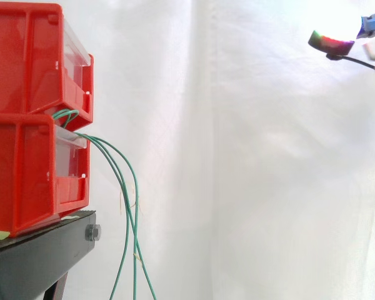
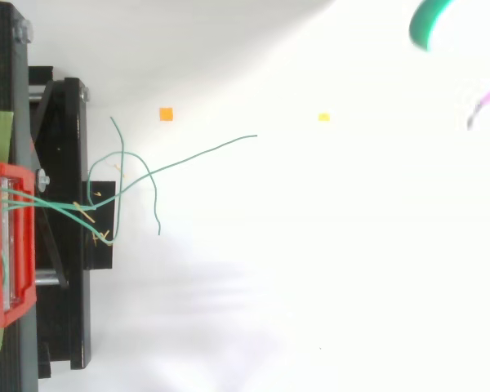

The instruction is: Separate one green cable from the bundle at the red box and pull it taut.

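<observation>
**Hand high in the corner, green cables hanging slack at the red bins**

Side view first: the robot's hand [image 1: 330,42] hangs in the upper right corner of the frame, well apart from everything at the left. So little of it is in frame that I cannot tell whether it is open or closed.

Over at the left edge, two clear-fronted plastic bins are stacked. The upper red bin [image 1: 25,62] sits on the lower red bin [image 1: 25,175], and both rest on a black metal stand [image 1: 37,256] with a grey bolt [image 1: 93,233] on its end face. The thin green cables [image 1: 128,206] come out of the gap between the two bins and make a small loop there. They then arc over the lower bin's front and drop slack past the stand to the bottom edge, in front of the white curtain [image 1: 250,162].

From above, the bins sit at the left edge and the cables [image 2: 196,155] fan out to the right, across the stand and onto the white surface [image 2: 310,286]. One strand runs longest, up toward the centre of the frame, and ends free. Another curls toward the upper left. A third bends down to a loose end left of centre. Small tan tags [image 2: 98,237] cling to the strands over the stand.

An orange square marker [image 2: 166,114] and a yellow marker [image 2: 323,117] lie on the surface, both near the long strand. The hand [image 2: 429,23] glows green at the top right corner, far from every strand.
</observation>
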### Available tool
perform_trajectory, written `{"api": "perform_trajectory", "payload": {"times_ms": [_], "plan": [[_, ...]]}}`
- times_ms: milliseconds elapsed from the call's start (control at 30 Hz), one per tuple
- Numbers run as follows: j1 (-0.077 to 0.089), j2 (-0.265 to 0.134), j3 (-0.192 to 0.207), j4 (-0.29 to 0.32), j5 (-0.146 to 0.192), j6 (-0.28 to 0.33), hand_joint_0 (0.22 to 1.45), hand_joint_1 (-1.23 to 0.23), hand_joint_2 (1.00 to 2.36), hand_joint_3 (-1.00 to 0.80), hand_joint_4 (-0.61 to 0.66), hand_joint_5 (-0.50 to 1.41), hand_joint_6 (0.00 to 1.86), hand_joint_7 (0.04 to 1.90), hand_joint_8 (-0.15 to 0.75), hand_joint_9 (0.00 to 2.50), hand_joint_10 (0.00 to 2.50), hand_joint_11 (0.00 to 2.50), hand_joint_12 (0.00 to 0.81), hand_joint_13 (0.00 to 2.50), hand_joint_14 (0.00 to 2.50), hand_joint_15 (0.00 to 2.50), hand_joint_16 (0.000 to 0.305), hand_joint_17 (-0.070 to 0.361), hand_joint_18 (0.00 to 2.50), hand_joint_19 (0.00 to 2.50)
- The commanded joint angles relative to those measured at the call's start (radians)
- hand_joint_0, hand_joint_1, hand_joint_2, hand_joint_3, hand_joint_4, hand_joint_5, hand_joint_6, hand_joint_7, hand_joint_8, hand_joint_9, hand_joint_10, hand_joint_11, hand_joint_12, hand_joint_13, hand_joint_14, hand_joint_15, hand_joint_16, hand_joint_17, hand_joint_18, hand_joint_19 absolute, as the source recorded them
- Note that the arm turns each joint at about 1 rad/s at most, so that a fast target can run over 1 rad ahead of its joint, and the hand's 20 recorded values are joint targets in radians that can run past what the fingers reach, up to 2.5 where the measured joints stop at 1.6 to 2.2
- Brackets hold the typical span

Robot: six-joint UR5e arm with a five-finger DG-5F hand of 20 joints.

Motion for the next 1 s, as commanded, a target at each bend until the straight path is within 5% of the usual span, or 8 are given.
{"api": "perform_trajectory", "payload": {"times_ms": [0,267,800,967], "plan": [[0.000,0.000,0.000,0.040,0.062,-0.034,0.41,-0.47,1.00,-0.50,0.10,-0.27,0.50,0.59,0.363,0.75,0.01,0.17,0.461,0.72,0.01,0.28,0.096,0.216,1.16,0.45],[0.007,-0.002,0.000,0.072,0.070,-0.095,0.41,-0.47,1.00,-0.50,0.11,-0.28,0.50,0.59,0.375,0.75,0.01,0.18,0.464,0.74,0.01,0.28,0.096,0.216,1.18,0.48],[0.011,-0.167,0.034,0.213,0.073,-0.106,0.41,-0.47,1.00,-0.50,0.11,-0.28,0.50,0.59,0.372,0.78,0.01,0.21,0.456,0.75,0.01,0.31,0.094,0.211,1.15,0.51],[0.014,-0.167,0.040,0.215,0.071,-0.172,0.41,-0.47,1.00,-0.50,0.11,-0.28,0.50,0.59,0.369,0.79,0.01,0.22,0.454,0.75,0.01,0.31,0.093,0.209,1.14,0.51]]}}
